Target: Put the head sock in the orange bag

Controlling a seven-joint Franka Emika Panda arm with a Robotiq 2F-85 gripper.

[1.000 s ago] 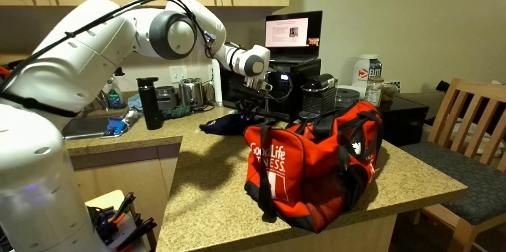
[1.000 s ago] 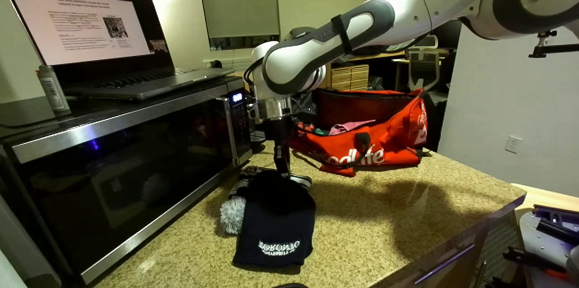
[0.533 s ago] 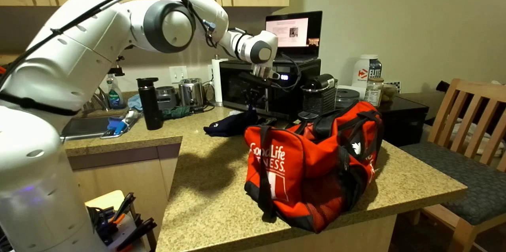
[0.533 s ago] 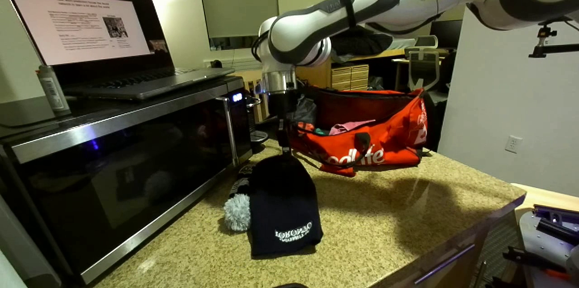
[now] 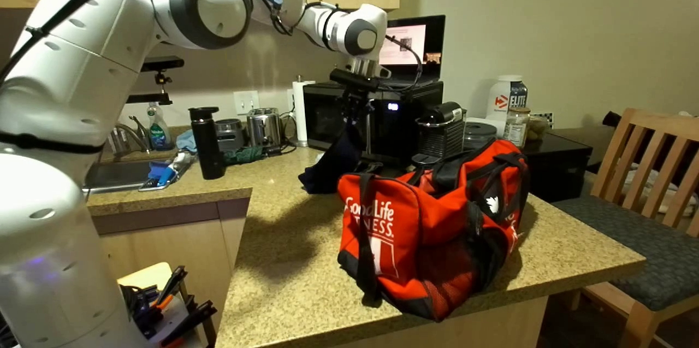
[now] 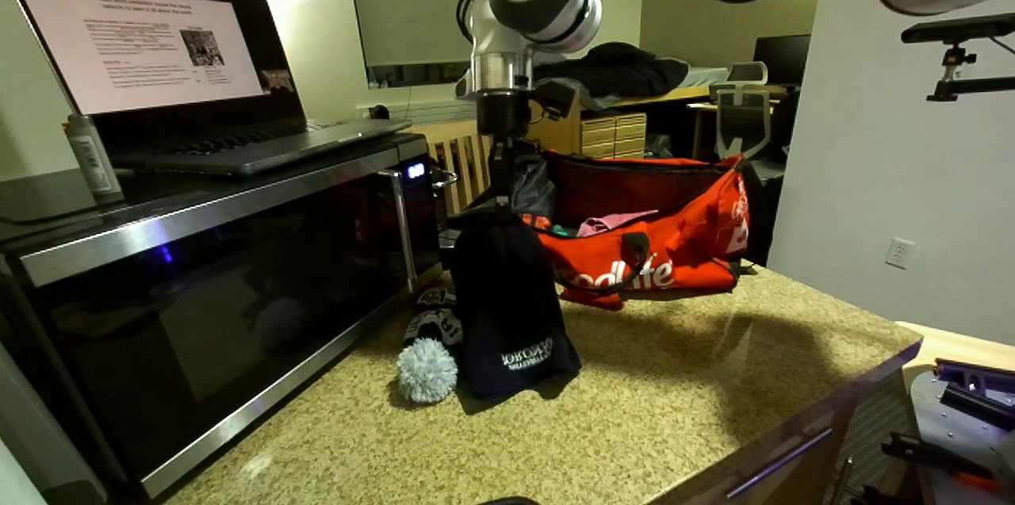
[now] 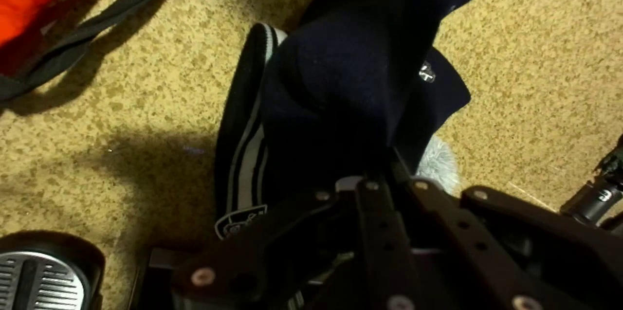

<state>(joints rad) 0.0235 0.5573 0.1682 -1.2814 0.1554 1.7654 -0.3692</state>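
Note:
The head sock [image 6: 511,299] is a limp, very dark navy fabric piece with white lettering near its lower end. My gripper [image 6: 501,205] is shut on its upper end, and the fabric hangs down from the fingers. The lower end is at or just above the counter; I cannot tell which. The head sock also shows in an exterior view [image 5: 334,166] and below the gripper in the wrist view [image 7: 336,66]. The orange bag [image 6: 690,247] stands open on the counter beside the gripper, with pink and green cloth inside. It also shows in an exterior view [image 5: 442,208].
A striped knit hat [image 7: 250,159] with a grey pompom [image 6: 428,372] lies on the counter beside and under the head sock. A microwave [image 6: 238,283] with a laptop [image 6: 158,61] on top and a coffee machine [image 5: 441,129] stand close by. A bag strap [image 7: 102,23] lies on the counter.
My gripper has risen and moved slightly toward the bag, holding the head sock. The head sock went from lying flat to hanging. The bag has not moved.

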